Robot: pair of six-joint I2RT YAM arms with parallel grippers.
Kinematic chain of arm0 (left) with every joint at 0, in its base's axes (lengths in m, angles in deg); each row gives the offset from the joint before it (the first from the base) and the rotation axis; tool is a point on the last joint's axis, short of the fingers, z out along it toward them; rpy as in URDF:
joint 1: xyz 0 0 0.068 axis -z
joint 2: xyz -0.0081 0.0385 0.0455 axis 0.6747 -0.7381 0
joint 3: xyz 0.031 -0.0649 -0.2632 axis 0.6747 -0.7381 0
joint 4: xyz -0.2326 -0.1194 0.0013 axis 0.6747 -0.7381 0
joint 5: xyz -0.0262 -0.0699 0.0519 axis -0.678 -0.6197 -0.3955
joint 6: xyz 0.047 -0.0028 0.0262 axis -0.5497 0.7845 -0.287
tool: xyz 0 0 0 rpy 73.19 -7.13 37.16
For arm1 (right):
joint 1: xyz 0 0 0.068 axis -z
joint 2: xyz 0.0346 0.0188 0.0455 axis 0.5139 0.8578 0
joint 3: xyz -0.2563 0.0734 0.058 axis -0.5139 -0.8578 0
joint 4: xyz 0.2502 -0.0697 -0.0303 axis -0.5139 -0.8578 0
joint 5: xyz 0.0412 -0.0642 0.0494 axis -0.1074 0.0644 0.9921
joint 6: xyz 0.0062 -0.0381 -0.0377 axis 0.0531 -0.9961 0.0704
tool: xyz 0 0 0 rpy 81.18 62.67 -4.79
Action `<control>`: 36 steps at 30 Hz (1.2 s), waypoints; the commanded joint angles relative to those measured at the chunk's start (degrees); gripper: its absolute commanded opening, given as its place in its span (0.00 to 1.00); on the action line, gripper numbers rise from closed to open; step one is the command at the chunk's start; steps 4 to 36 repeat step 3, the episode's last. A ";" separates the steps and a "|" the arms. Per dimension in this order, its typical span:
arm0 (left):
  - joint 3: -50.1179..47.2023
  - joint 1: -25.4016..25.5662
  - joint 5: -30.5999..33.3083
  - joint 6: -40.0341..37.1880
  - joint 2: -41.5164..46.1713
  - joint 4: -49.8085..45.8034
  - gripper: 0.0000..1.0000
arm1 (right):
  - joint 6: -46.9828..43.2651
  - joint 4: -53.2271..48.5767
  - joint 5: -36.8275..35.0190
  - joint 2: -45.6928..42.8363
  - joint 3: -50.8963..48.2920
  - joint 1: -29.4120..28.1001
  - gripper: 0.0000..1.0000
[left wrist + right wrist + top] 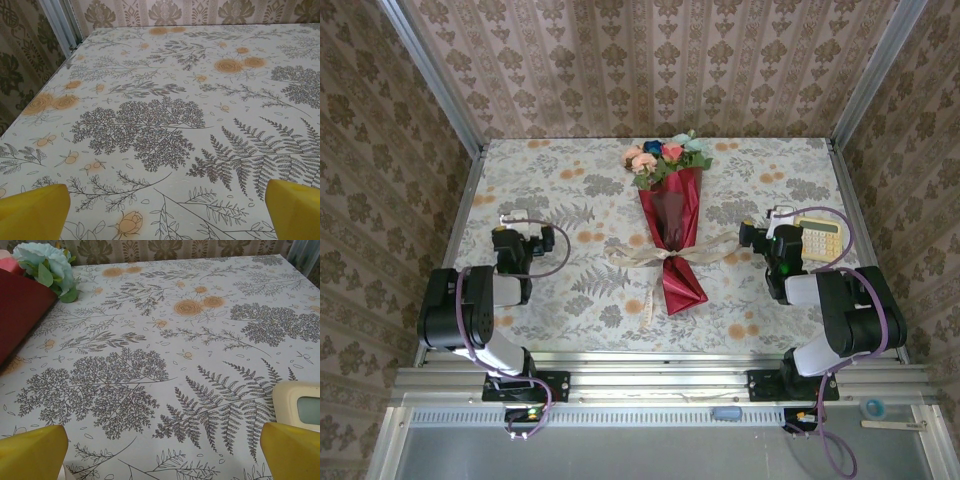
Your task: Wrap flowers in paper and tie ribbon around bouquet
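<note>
The bouquet lies flat on the middle of the table, a cone of dark red paper (pixel 672 225) with its wide rim at the far end. Pink, red, blue and teal flowers (pixel 665 155) with green leaves show above that rim. A cream ribbon (pixel 669 256) is tied round the narrow waist of the cone, its tails spread left, right and toward me. My left gripper (pixel 515 220) rests open to the left of the bouquet, over bare cloth (pixel 165 215). My right gripper (pixel 772 222) is open to the right (pixel 162 452). Its view has the paper (pixel 20 315) and a teal flower (pixel 45 262) at far left.
A cream calculator (pixel 820 238) lies just right of the right gripper and shows as a pale corner (pixel 300 407) beside its right finger. The floral tablecloth (pixel 570 290) covers the table. Metal frame posts (pixel 460 200) and patterned walls close in the sides.
</note>
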 commanded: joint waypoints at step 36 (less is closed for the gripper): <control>0.27 -0.44 -1.05 -1.26 0.40 -0.20 1.00 | -1.54 1.61 -1.68 0.62 0.92 -0.15 1.00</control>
